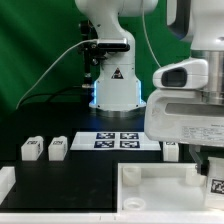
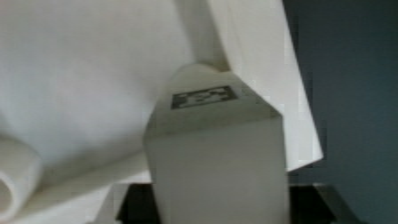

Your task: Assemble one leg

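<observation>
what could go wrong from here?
1. The wrist view shows a tagged leg close against a white panel; whether the gripper holds it squarely can't be told, so it may tilt or slip.
2. In the exterior view the arm covers the panel's right part, so alignment can't be checked there.

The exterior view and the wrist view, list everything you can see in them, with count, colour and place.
leg: two clear, white, tagged, side by side on the black table at the exterior view's left; perhaps a third by the arm.
marker board: one, white, behind the panel, at the robot base.
panel: one, white, raised rim, front right.
table: one, black.
white tagged part: one, filling the wrist view.
arm: one, white, exterior view's right; gripper unclear.
</observation>
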Controlling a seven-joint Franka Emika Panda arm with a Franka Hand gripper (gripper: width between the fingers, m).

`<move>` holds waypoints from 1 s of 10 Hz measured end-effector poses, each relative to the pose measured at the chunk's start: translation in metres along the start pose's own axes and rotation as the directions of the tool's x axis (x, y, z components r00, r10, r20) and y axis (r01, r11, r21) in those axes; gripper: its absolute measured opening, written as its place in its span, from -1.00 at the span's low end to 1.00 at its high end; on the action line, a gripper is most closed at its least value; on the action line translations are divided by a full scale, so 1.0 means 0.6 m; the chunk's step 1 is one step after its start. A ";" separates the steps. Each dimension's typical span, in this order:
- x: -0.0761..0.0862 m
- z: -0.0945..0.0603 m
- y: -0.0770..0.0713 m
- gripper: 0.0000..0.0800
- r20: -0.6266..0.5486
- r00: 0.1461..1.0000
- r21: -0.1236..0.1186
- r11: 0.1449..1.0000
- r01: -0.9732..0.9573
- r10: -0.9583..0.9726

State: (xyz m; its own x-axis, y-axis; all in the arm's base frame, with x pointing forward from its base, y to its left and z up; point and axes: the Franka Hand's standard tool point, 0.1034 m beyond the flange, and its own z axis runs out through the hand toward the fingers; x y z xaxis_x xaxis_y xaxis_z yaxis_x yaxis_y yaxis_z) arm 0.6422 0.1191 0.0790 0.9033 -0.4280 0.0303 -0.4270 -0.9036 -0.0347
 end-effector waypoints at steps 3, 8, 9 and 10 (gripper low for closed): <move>0.004 0.000 0.009 -0.25 -0.001 0.882 -0.022 0.882 -0.471 0.471; 0.000 0.001 0.027 -0.25 0.032 0.198 -0.080 0.200 -0.977 0.980; -0.002 0.001 0.026 -0.25 0.028 0.115 -0.088 0.117 -0.989 0.993; -0.003 0.000 0.026 -0.25 0.023 0.076 -0.090 0.078 -0.993 0.997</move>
State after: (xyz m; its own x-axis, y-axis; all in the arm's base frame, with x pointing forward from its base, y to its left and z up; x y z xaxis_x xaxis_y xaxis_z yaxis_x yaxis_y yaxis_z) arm 0.6337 0.1057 0.0782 -0.3557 -0.9330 -0.0553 -0.9340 0.3527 0.0575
